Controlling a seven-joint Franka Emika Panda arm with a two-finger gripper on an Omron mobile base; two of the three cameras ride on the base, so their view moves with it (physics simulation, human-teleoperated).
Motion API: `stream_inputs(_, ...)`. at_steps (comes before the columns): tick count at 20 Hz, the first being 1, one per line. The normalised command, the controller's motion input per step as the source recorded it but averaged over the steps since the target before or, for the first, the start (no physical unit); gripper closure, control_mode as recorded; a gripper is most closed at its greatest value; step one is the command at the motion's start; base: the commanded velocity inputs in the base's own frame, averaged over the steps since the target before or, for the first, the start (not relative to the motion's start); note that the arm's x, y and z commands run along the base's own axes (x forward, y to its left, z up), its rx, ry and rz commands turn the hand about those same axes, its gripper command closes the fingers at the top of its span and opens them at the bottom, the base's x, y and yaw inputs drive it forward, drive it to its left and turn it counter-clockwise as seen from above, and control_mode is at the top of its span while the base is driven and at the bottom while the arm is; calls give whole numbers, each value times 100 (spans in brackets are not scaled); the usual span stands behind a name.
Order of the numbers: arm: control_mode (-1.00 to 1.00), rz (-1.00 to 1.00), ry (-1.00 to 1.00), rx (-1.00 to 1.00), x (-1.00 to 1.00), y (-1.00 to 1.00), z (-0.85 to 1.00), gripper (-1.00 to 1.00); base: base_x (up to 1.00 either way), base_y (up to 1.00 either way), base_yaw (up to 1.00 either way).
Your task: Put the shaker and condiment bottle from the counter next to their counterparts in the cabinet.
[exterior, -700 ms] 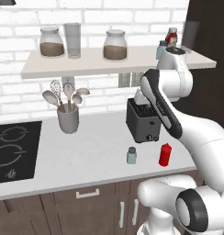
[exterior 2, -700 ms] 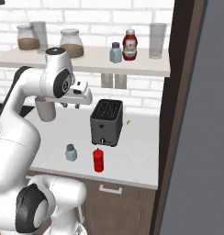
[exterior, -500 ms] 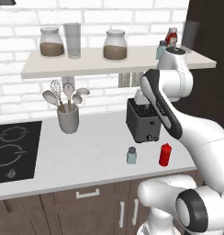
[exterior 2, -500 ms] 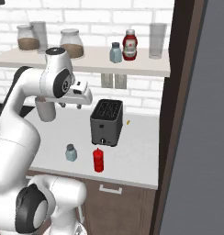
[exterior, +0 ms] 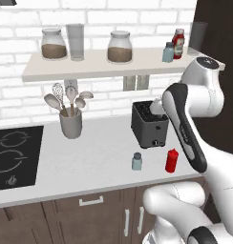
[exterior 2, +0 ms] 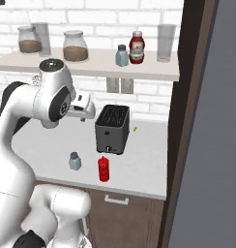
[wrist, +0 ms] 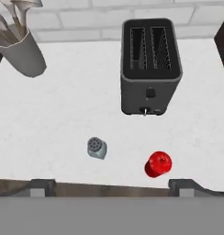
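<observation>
Pale blue-grey shaker [exterior: 136, 161] with grey cap: stood upright near the front edge of the white counter [exterior: 90, 157], in front of the toaster [exterior: 149, 125] and slightly to its left. In the hand view the shaker [wrist: 97, 148] is seen from above, just left of centre and low in the picture.

All-red condiment bottle [exterior: 172, 160]: stood upright just beside the shaker, on its right, apart from it, a little closer to the counter's front edge. In the hand view it [wrist: 158, 164] lies right of centre, near the bottom.

Gripper [exterior 2: 84, 107]: held high above the counter, level with the toaster's top and to its left in the right base view, well above both items. Nothing is held. The finger tips [wrist: 40, 185] are seen far apart at the bottom corners of the hand view, so the jaws are spread wide, with shaker and bottle lying between them in the picture.

Cabinet [exterior: 113, 64]: off-white shelf board against white brick. Near its right end a matching shaker [exterior: 168, 52] and a labelled red bottle [exterior: 178, 44] are stood side by side. Two jars [exterior: 54, 44] and a glass [exterior: 75, 41] are stood further left.

Utensil holder [exterior: 70, 124]: grey, at the counter's back, left of the toaster.
</observation>
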Motion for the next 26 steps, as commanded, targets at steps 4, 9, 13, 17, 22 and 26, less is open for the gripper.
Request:
stream_inputs(4, -100, -1, -26, 0, -100, -13, -23, -100, 0, 0, 0)
stream_inputs(9, -100, -4, -17, -8, -85, -1, -25, -100, 0, 0, 0)
stream_inputs(13, -100, -18, -2, -14, -9, 0, -16, -100, 0, 0, 0)
stream_inputs(17, -100, -23, 0, -15, 28, -1, -28, -100, 0, 0, 0)
stream_inputs(22, -100, -18, -5, -9, 18, -2, -43, -100, 0, 0, 0)
stream_inputs(26, -100, -44, -6, -8, 0, 19, -50, -100, 0, 0, 0)
